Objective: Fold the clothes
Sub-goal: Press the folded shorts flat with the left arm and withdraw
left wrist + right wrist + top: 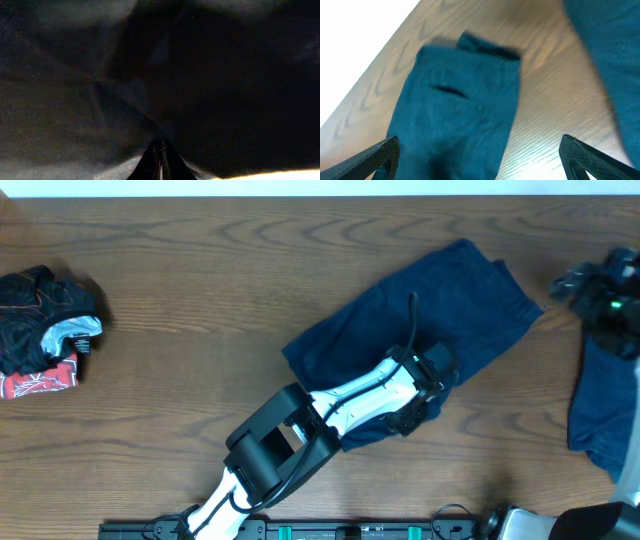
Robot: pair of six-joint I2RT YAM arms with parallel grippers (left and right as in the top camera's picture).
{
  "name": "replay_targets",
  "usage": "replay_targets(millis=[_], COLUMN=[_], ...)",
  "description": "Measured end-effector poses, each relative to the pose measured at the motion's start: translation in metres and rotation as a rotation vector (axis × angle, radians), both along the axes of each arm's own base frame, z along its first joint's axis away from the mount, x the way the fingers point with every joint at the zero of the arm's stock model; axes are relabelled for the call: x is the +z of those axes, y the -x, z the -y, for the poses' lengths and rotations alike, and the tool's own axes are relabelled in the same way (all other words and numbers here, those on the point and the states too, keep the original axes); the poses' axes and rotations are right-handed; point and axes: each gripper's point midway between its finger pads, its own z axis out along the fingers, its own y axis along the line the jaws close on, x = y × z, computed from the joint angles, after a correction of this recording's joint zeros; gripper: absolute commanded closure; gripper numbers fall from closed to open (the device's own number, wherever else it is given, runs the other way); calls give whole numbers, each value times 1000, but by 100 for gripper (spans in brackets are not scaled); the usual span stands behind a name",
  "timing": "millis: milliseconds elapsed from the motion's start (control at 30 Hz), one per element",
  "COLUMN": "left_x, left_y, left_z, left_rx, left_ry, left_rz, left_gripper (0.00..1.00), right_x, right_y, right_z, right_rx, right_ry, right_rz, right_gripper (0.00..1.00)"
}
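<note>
Navy shorts (420, 320), left end effector (161, 149) pinching edge, right end effector (477, 145) spread

Two blue garments (420, 320) (600, 405), one dark heap (45, 330)

our left arm (330, 410) extends from the tabletop's (200, 280) near edge toward centre, left gripper (161, 156) fingers closed together. right gripper (480, 145) hovers at the right edge, fingers spread wide.

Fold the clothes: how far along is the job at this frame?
Done: the navy shorts look doubled over into a compact shape mid-table. In hand: the left gripper, fingers shut, sits low on their near edge; the right gripper is open, holding nothing. Remaining: a second blue garment lies loose at the right edge, and a dark-and-red pile sits crumpled at the far left.
</note>
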Motion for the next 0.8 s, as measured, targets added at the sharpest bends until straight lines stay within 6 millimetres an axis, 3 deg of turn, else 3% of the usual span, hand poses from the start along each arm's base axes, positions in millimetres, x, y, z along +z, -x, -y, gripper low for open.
replay_targets(millis=[133,233,367,500,667,800], left_x=[0,1,1,2,7,36], left_y=[10,16,19,18,1,-11], left_z=[9,16,21,21,10,6], left_rx=[-25,-42,-57,-47,-37,-23], left_ry=[22,38,53,52,6,27], left_rz=[-12,-13,-15,-9,89,176], left_gripper=[94,91,70,69,69,69], right_x=[2,3,4,4,4,4], right_y=[12,16,16,15,15,15], right_z=[30,38,38,36,35,35], right_rx=[-80,-100,-96,-91,-87,-86], right_ry=[-27,-43,-56,-62,-66,-68], right_rz=[16,26,33,37,39,37], right_gripper=[1,1,1,1,1,1])
